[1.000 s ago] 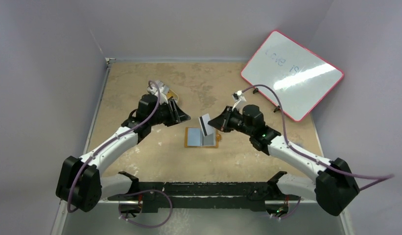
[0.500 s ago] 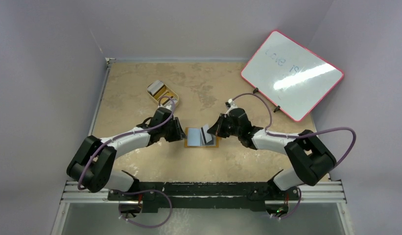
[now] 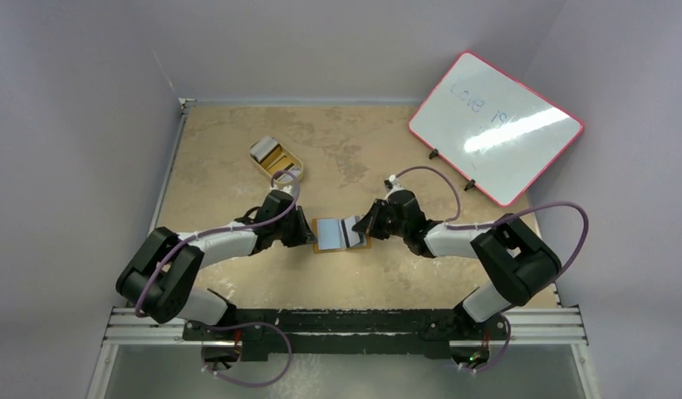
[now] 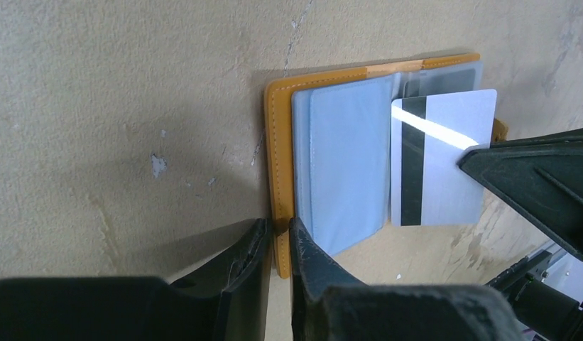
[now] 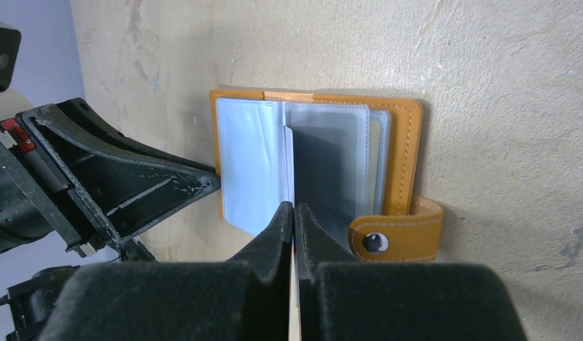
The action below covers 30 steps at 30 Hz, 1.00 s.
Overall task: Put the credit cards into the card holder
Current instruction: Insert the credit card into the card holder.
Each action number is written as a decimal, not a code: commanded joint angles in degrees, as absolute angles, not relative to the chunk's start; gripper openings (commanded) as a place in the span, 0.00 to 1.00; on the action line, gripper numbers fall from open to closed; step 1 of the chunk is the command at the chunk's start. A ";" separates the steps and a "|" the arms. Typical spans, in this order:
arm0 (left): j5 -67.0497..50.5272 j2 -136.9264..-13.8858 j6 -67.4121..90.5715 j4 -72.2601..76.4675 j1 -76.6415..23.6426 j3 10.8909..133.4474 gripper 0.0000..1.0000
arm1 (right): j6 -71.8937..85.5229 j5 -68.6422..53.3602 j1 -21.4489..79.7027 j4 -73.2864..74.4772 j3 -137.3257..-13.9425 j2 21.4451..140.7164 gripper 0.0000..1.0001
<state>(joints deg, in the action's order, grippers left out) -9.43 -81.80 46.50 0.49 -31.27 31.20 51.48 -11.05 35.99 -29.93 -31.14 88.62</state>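
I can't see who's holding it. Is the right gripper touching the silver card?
Touching. The left wrist view shows the right gripper, jaws shut, pinching one edge of the silver card.

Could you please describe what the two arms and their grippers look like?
Both arms, left arm and right arm, have white links between bulky black joints, and a purple cable loops along each. The left gripper and right gripper have black, wedge-shaped fingers, scuffed pale at the edges.

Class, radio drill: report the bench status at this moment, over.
Left gripper nearly closed astride edge of card holder, grip unclear. Right gripper shut on silver card, over the open pockets. Nothing in the way.
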 commanded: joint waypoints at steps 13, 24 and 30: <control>-10.83 -84.89 48.89 8.54 -32.42 28.97 0.11 | 53.46 -12.55 35.86 -41.62 -28.31 91.31 0.00; -9.35 -85.97 47.12 6.42 -32.52 29.76 0.11 | 51.70 -15.62 32.74 -47.07 -25.53 92.15 0.00; -10.20 -86.11 47.60 7.79 -32.56 29.72 0.11 | 50.97 -19.13 31.73 -48.69 -26.28 94.02 0.00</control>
